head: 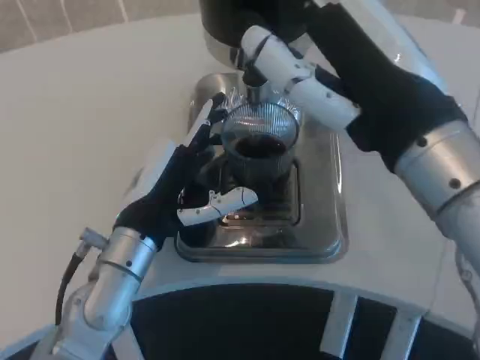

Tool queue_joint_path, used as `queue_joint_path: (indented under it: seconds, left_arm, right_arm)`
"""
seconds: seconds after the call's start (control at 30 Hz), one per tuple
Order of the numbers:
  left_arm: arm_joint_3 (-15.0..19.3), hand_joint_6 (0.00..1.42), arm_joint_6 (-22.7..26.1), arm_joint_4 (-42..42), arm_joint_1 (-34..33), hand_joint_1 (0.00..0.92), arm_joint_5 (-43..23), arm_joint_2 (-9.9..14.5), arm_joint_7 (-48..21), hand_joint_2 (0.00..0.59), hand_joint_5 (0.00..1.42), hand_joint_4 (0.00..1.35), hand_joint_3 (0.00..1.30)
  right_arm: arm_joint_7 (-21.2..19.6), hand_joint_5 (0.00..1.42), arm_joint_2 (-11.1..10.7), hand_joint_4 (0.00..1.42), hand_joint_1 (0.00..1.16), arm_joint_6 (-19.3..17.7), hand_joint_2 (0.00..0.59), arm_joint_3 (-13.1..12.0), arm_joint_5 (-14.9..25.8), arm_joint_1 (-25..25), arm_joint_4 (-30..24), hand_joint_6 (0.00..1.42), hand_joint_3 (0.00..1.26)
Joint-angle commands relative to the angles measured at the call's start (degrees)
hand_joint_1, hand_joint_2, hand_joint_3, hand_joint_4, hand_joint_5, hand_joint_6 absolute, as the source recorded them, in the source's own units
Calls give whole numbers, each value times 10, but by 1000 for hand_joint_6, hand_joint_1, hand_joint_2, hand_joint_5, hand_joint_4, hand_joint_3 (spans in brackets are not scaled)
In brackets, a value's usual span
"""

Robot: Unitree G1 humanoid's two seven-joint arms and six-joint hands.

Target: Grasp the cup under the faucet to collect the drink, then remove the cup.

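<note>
Holding the cup (259, 146), the left hand (191, 187) hides its near side; right hand (300, 71) grip unclear.

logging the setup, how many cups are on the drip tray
1: a clear cup of dark drink on the drip tray under the faucet, left hand fingers around it.

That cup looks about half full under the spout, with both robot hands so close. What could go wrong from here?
The cup holds dark drink about halfway up, so a tilt or jerk by the left hand as it pulls away could slop it onto the metal tray. The right hand sits at the faucet just above the cup; if the flow is not stopped, the cup might overflow. Lifting straight up could also knock the cup's rim against the faucet.
</note>
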Motion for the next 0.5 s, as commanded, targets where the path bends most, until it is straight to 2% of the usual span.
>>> queue_joint_path:
  seconds: [0.03, 0.5]
  left_arm:
    - [-1, 171, 1, -7, 16, 415, 2, 7, -6, 70, 203, 44, 0]
    - [-1, 171, -2, -3, 15, 399, 2, 12, -10, 70, 203, 44, 0]
  right_arm:
    - [12, 0, -21, 0, 5, 11, 471, -7, -25, 28, -38, 0, 0]
    - [24, 0, -22, 0, 18, 15, 475, -9, -39, 34, -47, 0, 0]
